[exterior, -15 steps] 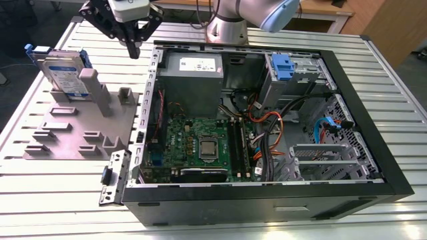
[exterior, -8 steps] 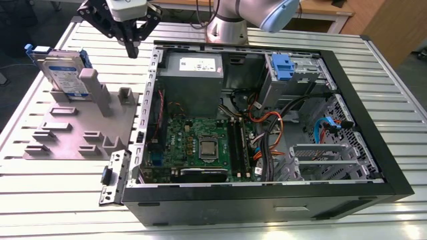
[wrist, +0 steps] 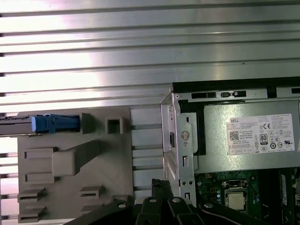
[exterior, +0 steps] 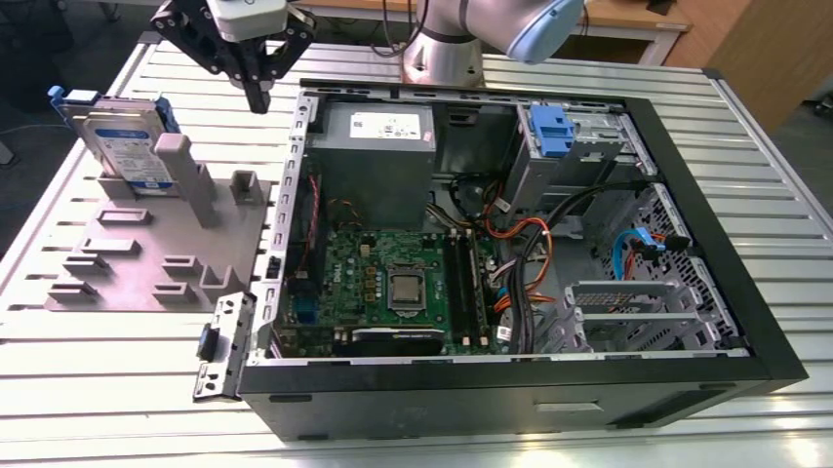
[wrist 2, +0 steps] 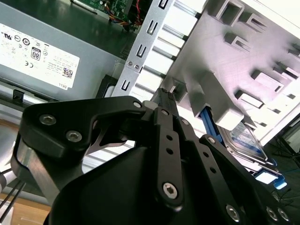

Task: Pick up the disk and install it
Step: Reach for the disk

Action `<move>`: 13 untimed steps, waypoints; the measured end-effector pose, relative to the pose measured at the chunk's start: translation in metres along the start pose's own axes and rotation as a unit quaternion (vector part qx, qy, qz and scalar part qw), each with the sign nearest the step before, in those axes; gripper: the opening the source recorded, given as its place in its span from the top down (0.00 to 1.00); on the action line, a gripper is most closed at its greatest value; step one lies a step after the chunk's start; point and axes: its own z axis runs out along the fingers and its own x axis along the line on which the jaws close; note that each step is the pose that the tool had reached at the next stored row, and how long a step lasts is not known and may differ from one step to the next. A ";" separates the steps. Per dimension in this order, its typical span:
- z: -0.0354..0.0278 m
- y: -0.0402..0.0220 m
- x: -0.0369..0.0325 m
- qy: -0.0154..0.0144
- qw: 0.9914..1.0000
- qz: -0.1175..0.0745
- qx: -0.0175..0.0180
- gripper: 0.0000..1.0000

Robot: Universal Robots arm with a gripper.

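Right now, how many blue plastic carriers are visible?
1: one carrier frames the silver metal disk on the grey fixture; the blue part inside the black computer case is a drive-bay latch. More may be hidden.

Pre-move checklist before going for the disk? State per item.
1. Disk standing upright in the grey fixture: ok.
2. Hand empty: ok.
3. Hand open for the grasp: not ok, it is shut.
4. Hand above the disk: not ok, it hangs over the gap between fixture and computer case, to the exterior view's right of the disk.
5. Case open on top: ok.
6. Free bay for the disk: cannot tell.
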 end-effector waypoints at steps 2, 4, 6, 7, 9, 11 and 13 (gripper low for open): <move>0.0000 0.0000 0.0000 0.000 1.000 0.000 0.000 0.89; 0.0000 0.0000 0.0000 0.000 1.000 0.000 0.000 0.89; 0.0001 0.0000 0.0008 0.000 1.000 0.000 0.000 0.89; 0.0001 -0.0001 0.0016 0.000 1.000 0.000 0.000 0.89; 0.0000 -0.0003 0.0039 0.000 1.000 0.000 0.000 0.89; 0.0000 -0.0005 0.0066 0.000 1.000 0.000 0.000 0.89; 0.0000 0.0006 0.0118 0.000 1.000 0.000 0.000 0.89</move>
